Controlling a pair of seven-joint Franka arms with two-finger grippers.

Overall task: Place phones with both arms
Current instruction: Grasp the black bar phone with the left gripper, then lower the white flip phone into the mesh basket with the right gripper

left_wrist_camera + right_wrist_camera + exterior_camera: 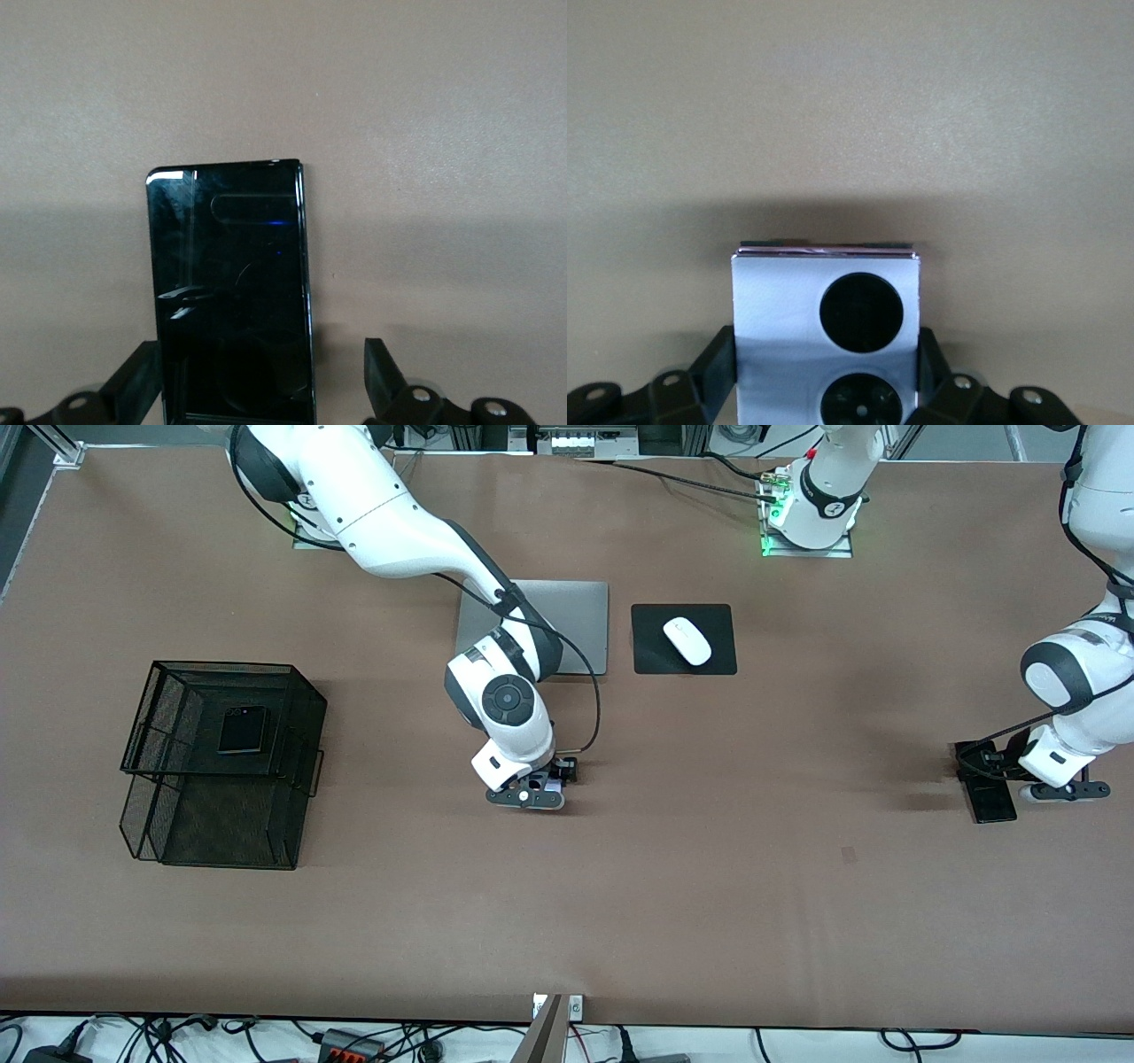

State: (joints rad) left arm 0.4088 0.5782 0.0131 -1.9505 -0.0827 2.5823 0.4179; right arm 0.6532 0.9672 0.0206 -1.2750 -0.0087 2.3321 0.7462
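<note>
A lavender phone with two black circles lies at the table's middle, mostly hidden under the right wrist. My right gripper is shut on it, a finger against each side edge. A long black slab phone lies at the left arm's end of the table. My left gripper straddles its end, open: one finger sits by an edge, the other stands apart. A small black flip phone rests in the upper tier of a black mesh tray.
The mesh tray has a lower tier, and stands at the right arm's end of the table. A closed silver laptop and a white mouse on a black pad lie farther from the front camera than the lavender phone.
</note>
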